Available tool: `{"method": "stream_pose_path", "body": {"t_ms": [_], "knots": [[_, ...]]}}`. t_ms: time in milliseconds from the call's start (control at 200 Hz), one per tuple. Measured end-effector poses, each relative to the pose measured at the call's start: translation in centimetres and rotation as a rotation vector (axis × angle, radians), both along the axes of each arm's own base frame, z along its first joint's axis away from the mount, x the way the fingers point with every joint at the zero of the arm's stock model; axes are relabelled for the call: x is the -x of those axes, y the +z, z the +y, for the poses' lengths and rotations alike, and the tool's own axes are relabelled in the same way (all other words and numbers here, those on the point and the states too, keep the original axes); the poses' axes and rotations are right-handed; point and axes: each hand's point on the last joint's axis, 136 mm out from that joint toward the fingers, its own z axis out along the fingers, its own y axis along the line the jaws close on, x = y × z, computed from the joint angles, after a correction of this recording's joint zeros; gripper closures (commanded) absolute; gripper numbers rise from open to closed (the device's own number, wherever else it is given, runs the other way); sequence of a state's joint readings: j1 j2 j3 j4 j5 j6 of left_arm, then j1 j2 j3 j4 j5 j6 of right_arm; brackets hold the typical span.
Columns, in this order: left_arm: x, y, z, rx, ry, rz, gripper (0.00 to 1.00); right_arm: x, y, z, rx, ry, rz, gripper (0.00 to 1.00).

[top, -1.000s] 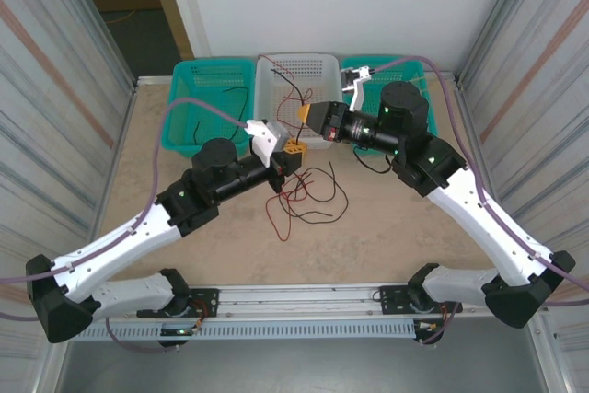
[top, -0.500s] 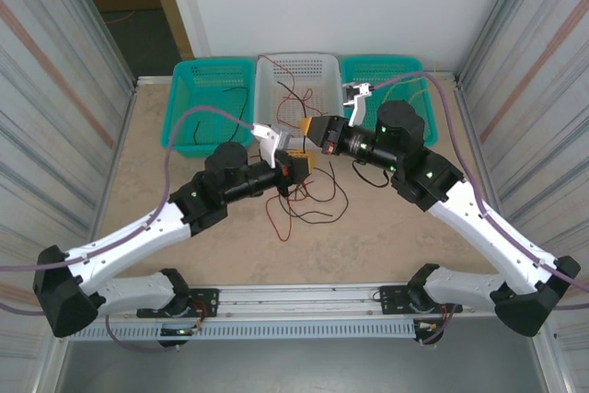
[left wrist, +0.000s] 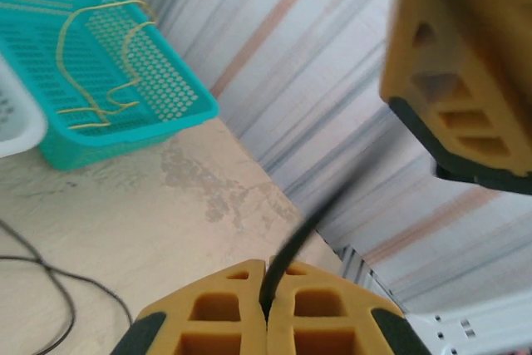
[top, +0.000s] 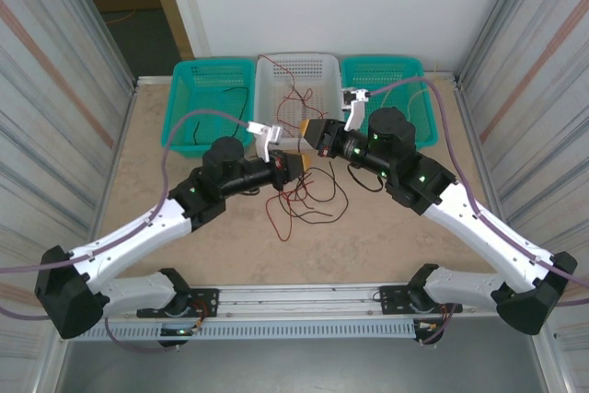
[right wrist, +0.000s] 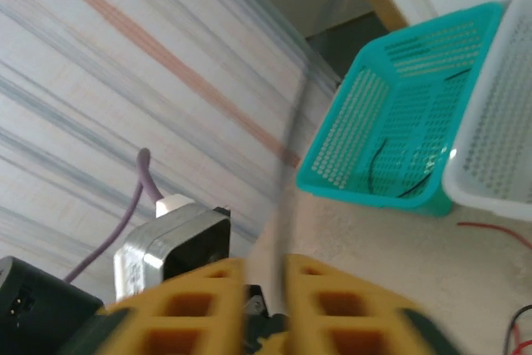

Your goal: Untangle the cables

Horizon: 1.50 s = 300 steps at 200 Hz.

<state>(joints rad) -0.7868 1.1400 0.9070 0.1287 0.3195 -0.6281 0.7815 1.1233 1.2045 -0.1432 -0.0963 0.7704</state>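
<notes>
Two grippers meet over the middle of the table point(top: 184, 227) in the top view. The left gripper point(top: 294, 164) sits toward the bases and the right gripper point(top: 308, 127) just beyond it, toward the white basket point(top: 276, 71); they are close but apart. The loose tangle of red and black cables point(top: 308, 195) lies on the table just on the near side of the left gripper, so that arm is nearer to it, while a separate red cable lies in the white basket. From up here I cannot tell how either pair of jaws stands. In the left wrist view the yellow fingers point(left wrist: 220, 313) are pressed together on a black cable point(left wrist: 291, 247). It climbs out of their seam toward the upper right, where one finger of the right gripper hangs, so its long axis runs from gripper to gripper. A pale yellow cable point(left wrist: 60, 72) lies in the teal basket point(left wrist: 166, 114) behind. In the right wrist view that gripper's fingers stand a little apart, the gap wider than the dark, blurred strand point(right wrist: 291, 172) rising through it. I judge these jaws loosely parted around the strand, not clamped. Any drawing apart would run along that line, away from the tangle.
</notes>
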Motion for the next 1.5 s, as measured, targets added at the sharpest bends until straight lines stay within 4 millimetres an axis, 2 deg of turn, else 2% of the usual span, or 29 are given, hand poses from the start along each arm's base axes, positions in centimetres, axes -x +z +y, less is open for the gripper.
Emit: {"method": "stream_pose_path", "body": {"t_ms": [115,190,210,235,371,501,601,681,922,987,1107,1182,1287,1373,1503], "knots": [[-1.9,-0.8,2.1,-0.092,0.087,0.054,1.00,-0.5,-0.3,-1.1,0.046,-0.058,-0.008,0.49],[-4.0,0.5,4.1,-0.138,0.161,0.052,1.00,-0.7,-0.6,-2.1,0.078,-0.088,-0.008,0.43],[-4.7,1.0,4.7,-0.147,0.186,0.045,1.00,-0.7,-0.6,-2.4,0.080,-0.097,-0.004,0.35],[-5.6,1.8,5.6,-0.157,0.218,0.037,1.00,-0.8,-0.7,-2.8,0.087,-0.109,-0.002,0.31],[-11.3,5.1,10.9,-0.226,0.402,-0.023,1.00,-0.9,-1.0,-4.5,0.112,-0.150,0.016,0.30],[-16.1,5.7,14.0,-0.328,0.499,-0.049,1.00,-0.4,-2.0,-4.9,0.134,-0.148,0.040,0.31],[-19.6,4.6,15.1,-0.420,0.527,-0.047,1.00,-0.2,-3.6,-5.1,0.172,-0.145,0.077,0.33],[-22.3,2.7,15.6,-0.503,0.536,-0.039,1.00,-0.1,-5.1,-5.2,0.205,-0.143,0.109,0.33],[-28.0,-2.5,17.1,-0.734,0.557,-0.036,1.00,0.0,-8.1,-6.0,0.264,-0.154,0.173,0.36],[-29.0,-3.7,17.8,-0.784,0.567,-0.034,0.91,-0.3,-8.8,-6.5,0.274,-0.167,0.190,0.36],[-30.3,-5.6,19.5,-0.878,0.590,-0.022,0.54,-0.8,-10.2,-7.6,0.289,-0.191,0.227,0.36],[-30.5,-6.8,20.5,-0.940,0.599,-0.007,0.43,-1.1,-11.0,-8.4,0.294,-0.210,0.249,0.36],[-30.2,-7.3,21.1,-0.977,0.606,0.004,0.35,-1.1,-12.1,-9.2,0.308,-0.223,0.282,0.36],[-29.8,-7.3,21.2,-0.983,0.610,0.005,0.34,-1.0,-12.8,-9.7,0.325,-0.228,0.310,0.36],[-27.6,-7.0,20.4,-0.995,0.592,-0.003,0.34,-0.8,-14.7,-9.8,0.376,-0.225,0.370,0.34]]}}
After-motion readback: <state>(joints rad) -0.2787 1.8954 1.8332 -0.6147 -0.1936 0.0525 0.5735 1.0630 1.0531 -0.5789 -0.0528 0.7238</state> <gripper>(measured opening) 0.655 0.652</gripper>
